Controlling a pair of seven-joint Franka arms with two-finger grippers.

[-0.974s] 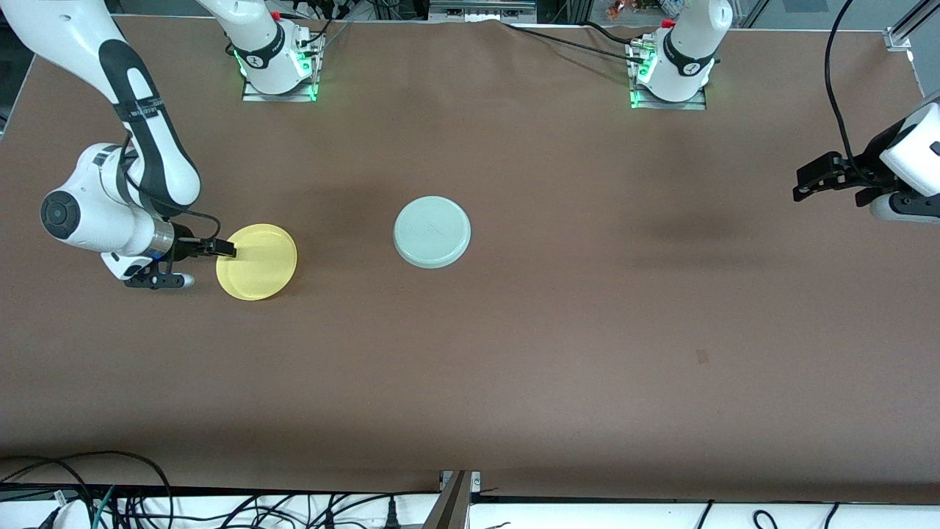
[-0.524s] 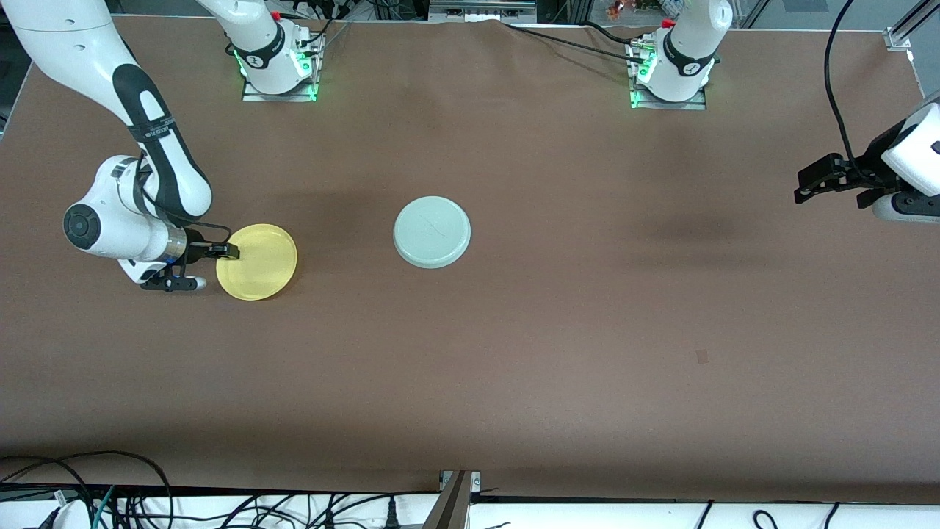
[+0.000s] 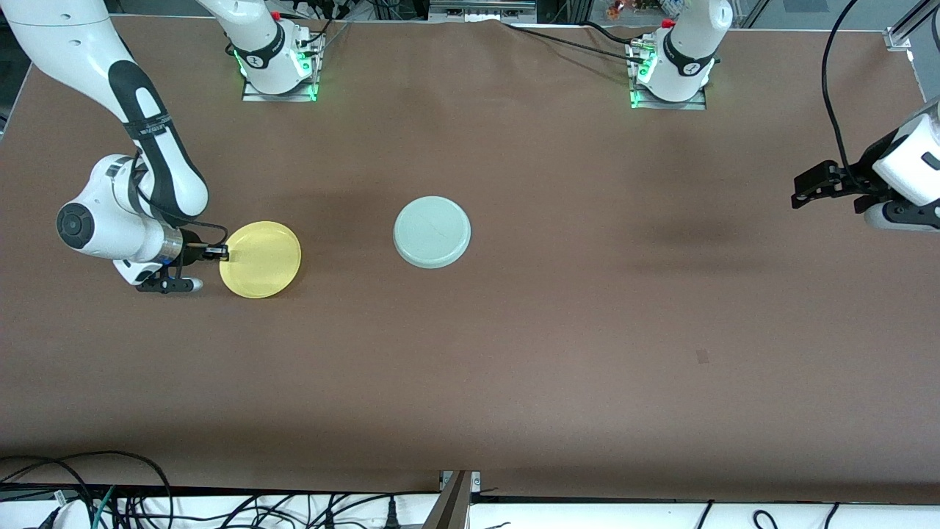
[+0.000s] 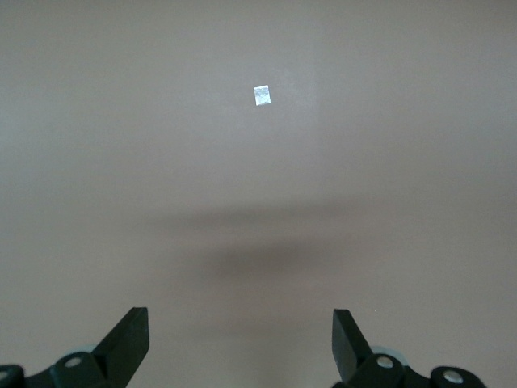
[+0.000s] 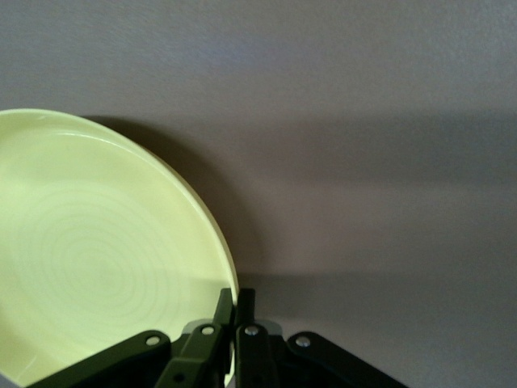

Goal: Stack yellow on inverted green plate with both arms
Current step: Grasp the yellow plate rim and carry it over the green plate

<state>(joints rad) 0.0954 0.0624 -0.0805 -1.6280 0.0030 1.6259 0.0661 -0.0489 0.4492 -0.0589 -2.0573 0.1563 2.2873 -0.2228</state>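
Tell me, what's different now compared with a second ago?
The right gripper, its fingers shut on the yellow plate's rim, has just taken hold of it: the plate shifted slightly toward the green plate. The left gripper, open, barely moved at its end of the table. The green plate stayed put, upside down.

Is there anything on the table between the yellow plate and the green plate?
No. In the front view, only bare brown table lies between the yellow plate and the green plate.
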